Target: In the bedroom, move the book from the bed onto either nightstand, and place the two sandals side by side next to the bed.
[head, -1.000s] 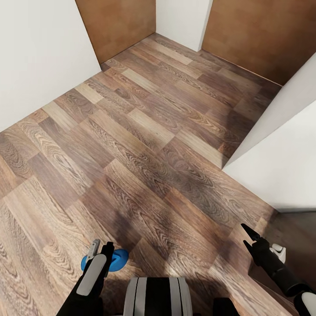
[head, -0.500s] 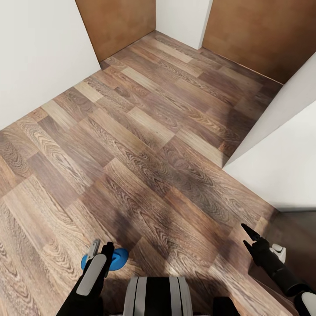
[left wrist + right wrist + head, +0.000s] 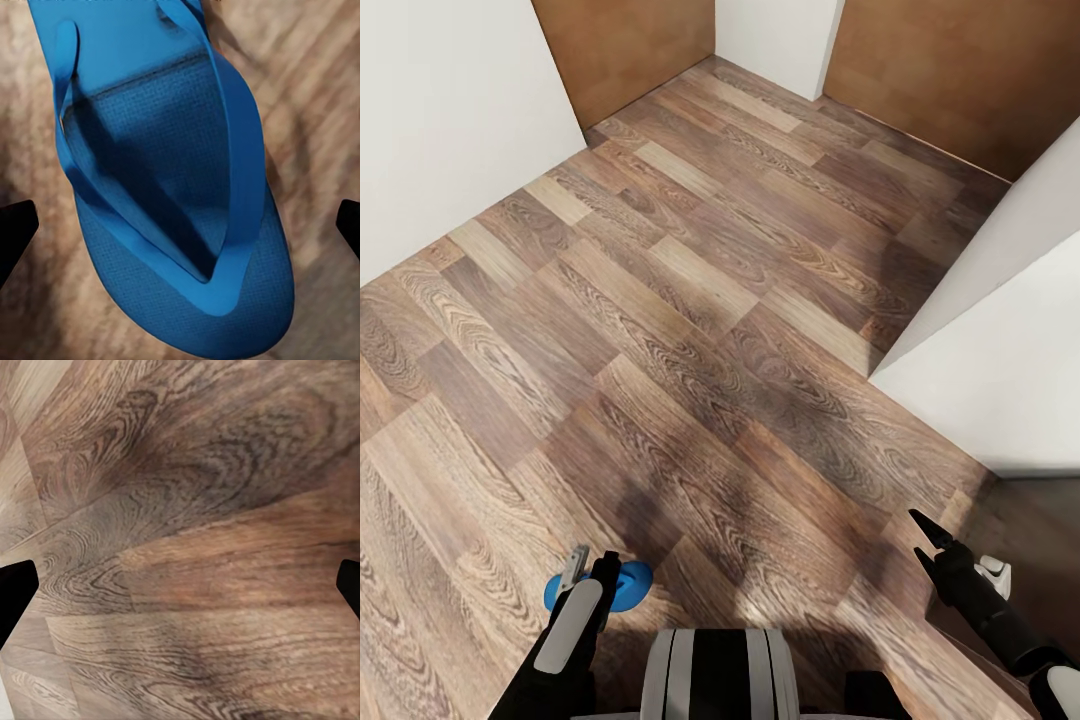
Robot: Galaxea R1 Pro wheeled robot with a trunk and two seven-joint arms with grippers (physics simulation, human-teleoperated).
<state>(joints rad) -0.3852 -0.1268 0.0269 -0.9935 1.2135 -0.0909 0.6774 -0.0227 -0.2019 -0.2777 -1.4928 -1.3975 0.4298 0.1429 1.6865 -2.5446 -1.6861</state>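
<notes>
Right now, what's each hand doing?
Left hand: open, empty, over a blue sandal.
Right hand: open, empty, over the wood floor.

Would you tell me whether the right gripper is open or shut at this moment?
Open: the right gripper shows two spread fingertips with nothing between them, above the wood floor.

black arms with pale grey shells, black pointed fingers [image 3: 932,528], and a grey-and-black striped trunk [image 3: 718,673].
</notes>
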